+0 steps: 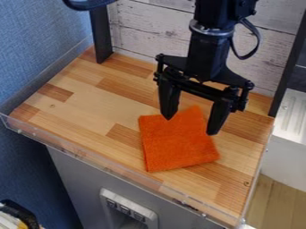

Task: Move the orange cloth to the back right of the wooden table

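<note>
1. An orange cloth [177, 145] lies flat on the wooden desk [90, 107], between the middle and the front edge, somewhat nearer the right edge than the left.
2. It is folded into a near-square; layers show along its left side. No long axis stands out clearly.
3. The cloth sits turned against the desk: one corner points to the front edge and comes close to it, the opposite one points to the back edge, and the other two point toward the left and right edges.
4. The pincer [190, 125] hangs above the cloth, pointing down, with its two fingers spread well apart and nothing between them. One fingertip shows over the back part of the cloth, the other by its right side. Whether either touches the cloth, I cannot tell.
5. The arm [209, 49] comes in from the top, with a black cable [257, 42] looping out beside it.
6. A clear plastic strip [78, 154] runs along the front edge of the desk.
7. Behind the back edge stands a whitish plank panel [149, 29], with a black post [100, 36] near the back left corner and another dark post [288, 67] by the back right corner.
8. A blue wall [36, 49] rises beyond the left edge.
</note>
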`<state>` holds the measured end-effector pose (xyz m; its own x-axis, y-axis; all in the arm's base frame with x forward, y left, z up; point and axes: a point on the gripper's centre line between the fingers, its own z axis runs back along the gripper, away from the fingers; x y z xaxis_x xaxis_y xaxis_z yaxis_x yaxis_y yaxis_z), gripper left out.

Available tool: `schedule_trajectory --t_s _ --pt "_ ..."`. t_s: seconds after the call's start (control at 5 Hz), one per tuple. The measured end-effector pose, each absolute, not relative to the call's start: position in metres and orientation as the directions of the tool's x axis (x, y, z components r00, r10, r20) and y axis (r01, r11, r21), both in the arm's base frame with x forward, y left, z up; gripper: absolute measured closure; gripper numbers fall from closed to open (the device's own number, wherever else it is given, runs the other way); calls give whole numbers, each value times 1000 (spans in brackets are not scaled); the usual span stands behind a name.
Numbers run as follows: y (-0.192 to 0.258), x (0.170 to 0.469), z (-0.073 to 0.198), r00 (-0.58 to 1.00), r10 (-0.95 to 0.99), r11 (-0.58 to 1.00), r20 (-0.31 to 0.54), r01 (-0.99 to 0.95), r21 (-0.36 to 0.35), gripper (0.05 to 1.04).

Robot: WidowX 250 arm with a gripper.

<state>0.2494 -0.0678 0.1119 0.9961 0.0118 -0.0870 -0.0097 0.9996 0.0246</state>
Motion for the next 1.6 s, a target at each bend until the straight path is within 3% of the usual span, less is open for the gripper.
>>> schedule_trajectory --t_s 0.8,1.0,1.4,1.6 --pt "-57 282 101 996 84 996 6 -84 0 93" --pt "-55 294 95 995 97 995 32 -97 -6 138" --pt "-37 306 66 991 129 992 45 -128 -11 729" --pt "-30 304 48 990 138 990 28 -138 -9 938"
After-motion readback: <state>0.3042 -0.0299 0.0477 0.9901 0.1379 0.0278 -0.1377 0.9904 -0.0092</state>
